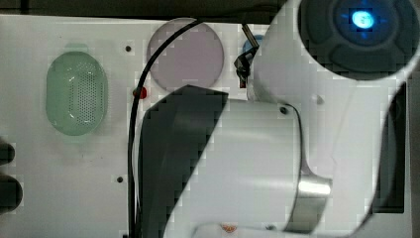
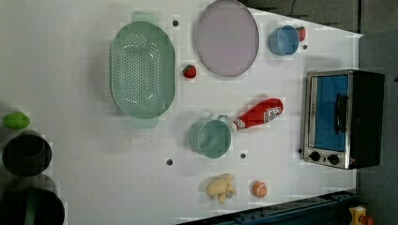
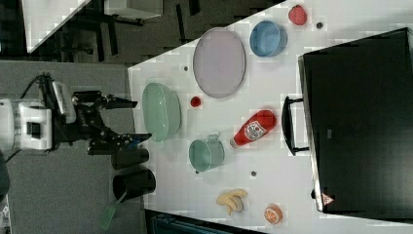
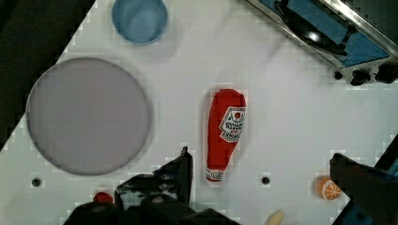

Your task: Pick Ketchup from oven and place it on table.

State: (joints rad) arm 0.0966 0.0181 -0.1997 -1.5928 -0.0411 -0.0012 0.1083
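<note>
On the table [image 2: 281, 187], ketchup [image 2: 257, 115] lies flat on its side between the mint cup [image 2: 211, 138] and the closed oven [image 2: 342, 118], so placement looks done. Gripper [image 3: 129, 122] jaws released, empty, well apart from the bottle.

Even, bright overhead light is washing the table [image 2: 281, 187] close to pure white in all views. Shadows are staying soft and short: a faint one is sitting beside the ketchup [image 4: 225, 126] in the wrist view, another by the green colander [image 2: 141, 70] in the left view. Blocky compression is smearing every edge. In the top view the arm [image 1: 277, 148] is looming close and out of focus, its blue light [image 1: 364, 20] blooming. The oven [image 3: 360, 122] is reading as flat black in the right view.
</note>
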